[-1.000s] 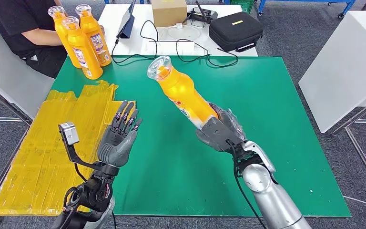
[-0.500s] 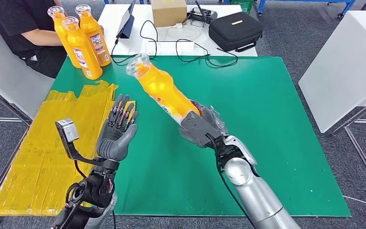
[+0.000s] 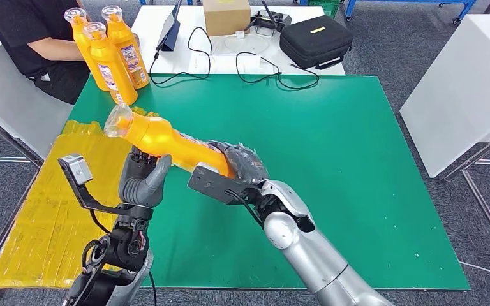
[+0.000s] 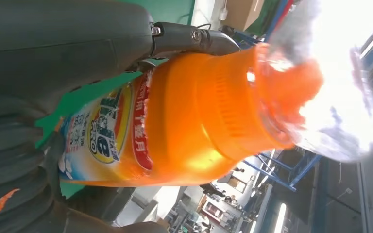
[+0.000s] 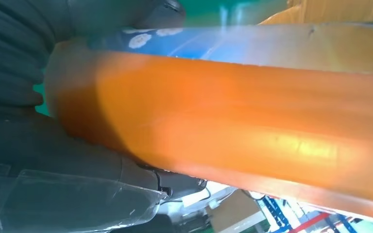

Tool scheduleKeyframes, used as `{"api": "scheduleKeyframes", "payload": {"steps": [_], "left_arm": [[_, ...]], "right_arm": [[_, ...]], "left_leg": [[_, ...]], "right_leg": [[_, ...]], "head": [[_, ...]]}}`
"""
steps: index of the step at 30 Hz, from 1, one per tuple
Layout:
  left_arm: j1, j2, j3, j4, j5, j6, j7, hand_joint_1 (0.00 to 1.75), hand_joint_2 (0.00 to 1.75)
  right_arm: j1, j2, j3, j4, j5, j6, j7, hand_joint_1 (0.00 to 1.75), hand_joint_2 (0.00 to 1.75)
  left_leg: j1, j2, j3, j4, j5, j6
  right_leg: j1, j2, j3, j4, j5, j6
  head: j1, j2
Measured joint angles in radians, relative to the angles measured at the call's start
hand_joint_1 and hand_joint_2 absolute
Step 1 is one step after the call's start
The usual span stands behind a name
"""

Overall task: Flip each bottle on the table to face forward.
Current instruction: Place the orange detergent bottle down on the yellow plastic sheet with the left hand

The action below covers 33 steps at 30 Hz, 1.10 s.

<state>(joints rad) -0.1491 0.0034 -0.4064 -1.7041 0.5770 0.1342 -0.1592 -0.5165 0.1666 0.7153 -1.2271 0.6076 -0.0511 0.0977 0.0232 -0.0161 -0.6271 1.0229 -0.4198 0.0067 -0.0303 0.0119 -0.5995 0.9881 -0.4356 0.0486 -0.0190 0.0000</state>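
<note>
Now the right hand [image 3: 233, 167] gripped the glossy orange detergent bottle [image 3: 166, 141] by its base, clear ribbed cap tilted leftward. Left hand [image 3: 141, 180] touched the smooth plastic body, fingers open against it.

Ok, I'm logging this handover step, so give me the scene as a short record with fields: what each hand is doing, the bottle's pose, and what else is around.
held bottle: orange bottle, lying nearly level above the green table, clear cap toward the robot's left
right hand: right hand grips the bottle's base end
left hand: left hand under the bottle's neck end, fingers at the bottle; a firm grip cannot be judged
other bottles: three orange bottles upright at the table's far left corner
nearby: seated person; yellow sheet
</note>
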Motion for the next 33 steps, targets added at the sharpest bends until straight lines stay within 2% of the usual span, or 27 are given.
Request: {"api": "scheduleKeyframes", "payload": {"steps": [13, 22, 26, 27, 33], "left_arm": [[-0.032, -0.018, 0.001, 0.024, 0.058, -0.003, 0.020, 0.00, 1.75], [-0.070, -0.032, 0.000, 0.096, 0.151, -0.010, 0.039, 0.01, 1.75], [-0.073, -0.032, 0.000, 0.120, 0.153, 0.004, 0.021, 1.70, 1.75], [-0.073, -0.033, -0.001, 0.125, 0.149, 0.013, 0.013, 1.75, 1.75], [-0.070, -0.037, -0.002, 0.138, 0.123, 0.076, -0.033, 1.75, 1.75]], "right_arm": [[-0.055, 0.034, 0.052, 0.061, 0.011, -0.027, 0.008, 1.75, 1.75], [-0.078, 0.069, 0.086, 0.120, 0.009, -0.068, 0.012, 1.75, 1.75], [-0.078, 0.075, 0.099, 0.145, -0.013, -0.068, 0.011, 1.75, 1.75], [-0.078, 0.077, 0.101, 0.151, -0.018, -0.067, 0.010, 1.75, 1.75], [-0.079, 0.090, 0.119, 0.184, -0.038, -0.064, 0.000, 1.75, 1.75]], "left_leg": [[0.000, 0.000, 0.000, 0.000, 0.000, 0.000], [0.000, 0.000, 0.000, 0.000, 0.000, 0.000], [0.000, 0.000, 0.000, 0.000, 0.000, 0.000], [0.000, 0.000, -0.001, 0.000, 0.000, 0.000], [0.000, 0.000, -0.001, 0.000, 0.000, 0.000]], "right_leg": [[0.000, 0.000, -0.001, 0.000, 0.000, 0.000], [0.000, 0.001, -0.001, 0.000, 0.000, 0.000], [0.000, 0.001, -0.002, 0.000, 0.000, 0.000], [0.000, 0.001, -0.002, 0.000, 0.000, 0.000], [0.000, 0.001, -0.002, 0.000, 0.000, 0.000]], "head": [[0.000, 0.000], [0.000, 0.000], [0.000, 0.000], [0.000, 0.000], [0.000, 0.000]]}}
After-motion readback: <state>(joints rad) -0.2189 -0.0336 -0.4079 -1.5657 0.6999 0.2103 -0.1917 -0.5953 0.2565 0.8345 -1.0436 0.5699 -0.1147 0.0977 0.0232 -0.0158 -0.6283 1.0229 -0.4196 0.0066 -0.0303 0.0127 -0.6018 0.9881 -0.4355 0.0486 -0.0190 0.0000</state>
